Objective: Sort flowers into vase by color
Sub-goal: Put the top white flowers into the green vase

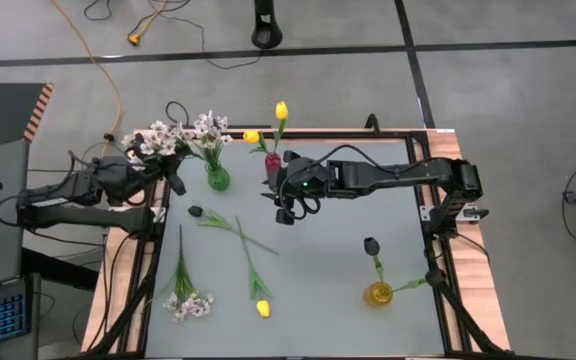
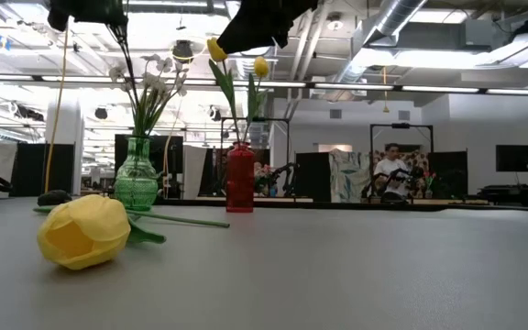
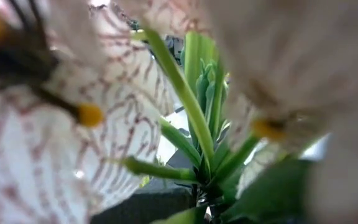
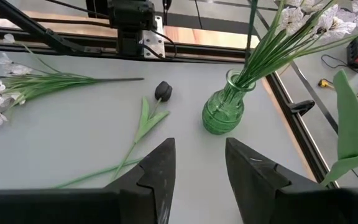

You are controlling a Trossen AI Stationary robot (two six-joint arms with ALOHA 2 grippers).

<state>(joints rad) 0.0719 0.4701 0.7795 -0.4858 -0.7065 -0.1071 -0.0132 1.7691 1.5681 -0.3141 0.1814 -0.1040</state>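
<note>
Placed: white sprays in green glass vase [image 1: 217,178], yellow tulips in red vase [image 1: 272,163], dark tulip in amber vase [image 1: 378,293]. Loose on grey surface [image 1: 328,270]: white spray [image 1: 187,303], yellow tulip [image 1: 262,307], dark tulip [image 1: 196,212]. Left gripper [image 1: 175,180] fingers shut on a white spray's stem [image 3: 179,87]; right gripper [image 4: 197,171] fingers partly open, nothing held.

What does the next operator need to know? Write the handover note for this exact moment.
Left gripper: shut on a white spray beside the green vase.
Right gripper: open, empty, near the red vase.
Done: white sprays in the green vase, two yellow tulips in the red vase, one dark tulip in the yellow vase.
Left on the table: dark tulip, yellow tulip, white spray.
</note>
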